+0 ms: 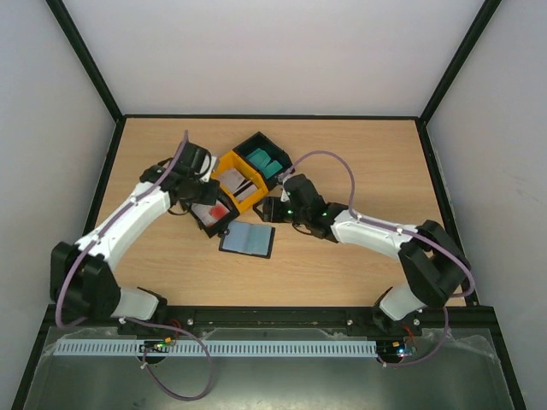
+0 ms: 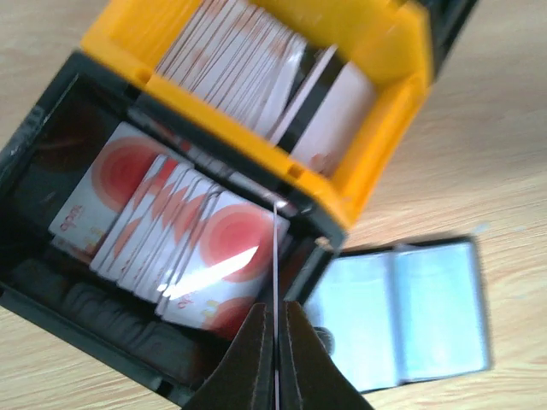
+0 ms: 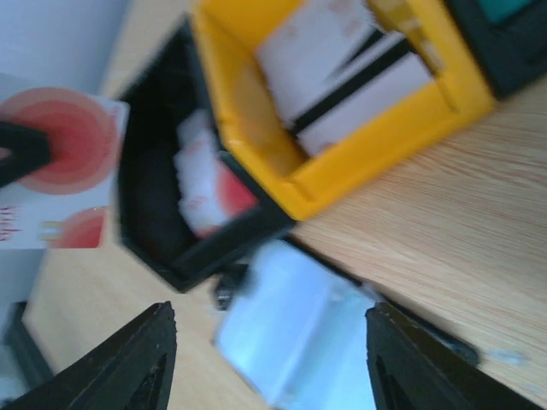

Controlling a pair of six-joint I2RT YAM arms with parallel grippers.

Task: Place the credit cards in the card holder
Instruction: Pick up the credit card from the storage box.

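Wooden tabletop point(image 1: 359, 154) carries my three bins: the far black bin point(image 1: 256, 139) holds teal credit cards point(image 1: 266, 162), the yellow bin point(image 2: 380, 154) white striped cards point(image 2: 231, 60), and the near black bin point(image 2: 85, 316) red-and-white cards point(image 2: 162, 218). Just beside that last bin lies the black card holder point(image 1: 248, 240), unfolded with its pale slots up. My left claw point(image 2: 275, 320) is pinched tight on one red-and-white card point(image 3: 68, 171), and my right claw point(image 3: 269, 316) hangs spread wide and empty over the holder.

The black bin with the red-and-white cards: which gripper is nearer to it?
Left. The left gripper, shut on a red-and-white card, hangs over the edge of the black bin. The right gripper, open, is apart from it, near the card holder.
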